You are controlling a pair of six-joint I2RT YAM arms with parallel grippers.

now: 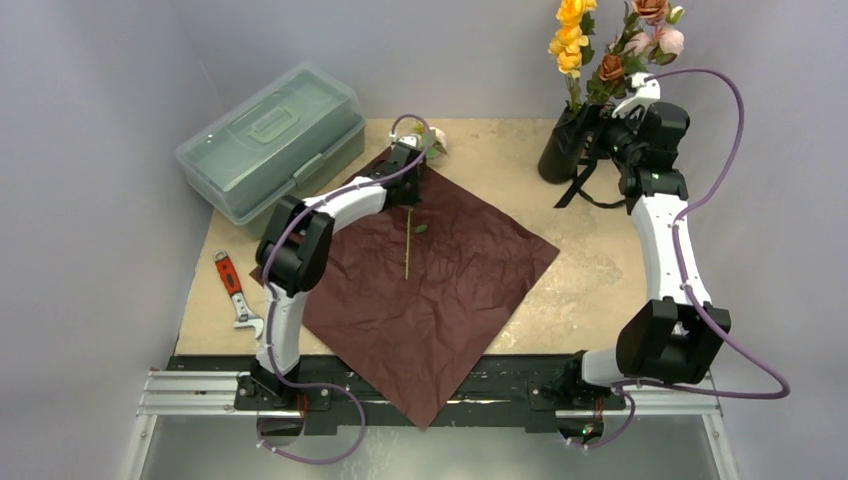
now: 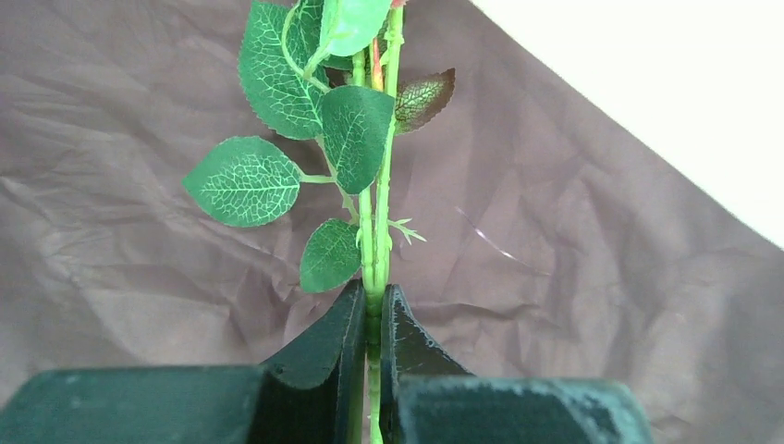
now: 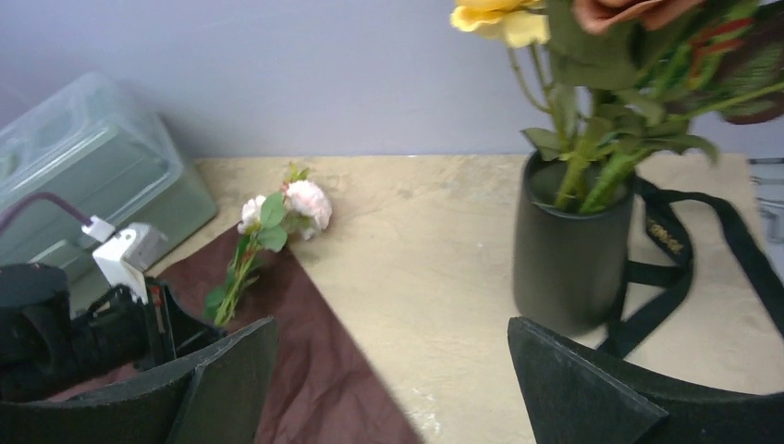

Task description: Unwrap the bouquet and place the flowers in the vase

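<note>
The bouquet is undone: its dark maroon paper lies spread flat on the table. One stem with pale pink blooms rests on the paper's far corner. My left gripper is shut on this green stem just below its leaves, and in the top view it sits at that corner. The black vase stands at the back right holding yellow and pink flowers. Beside the vase my right gripper is open and holds nothing.
A translucent green-grey lidded box stands at the back left. A red-handled wrench lies near the left table edge. The black ribbon trails on the table right of the vase, also seen in the right wrist view.
</note>
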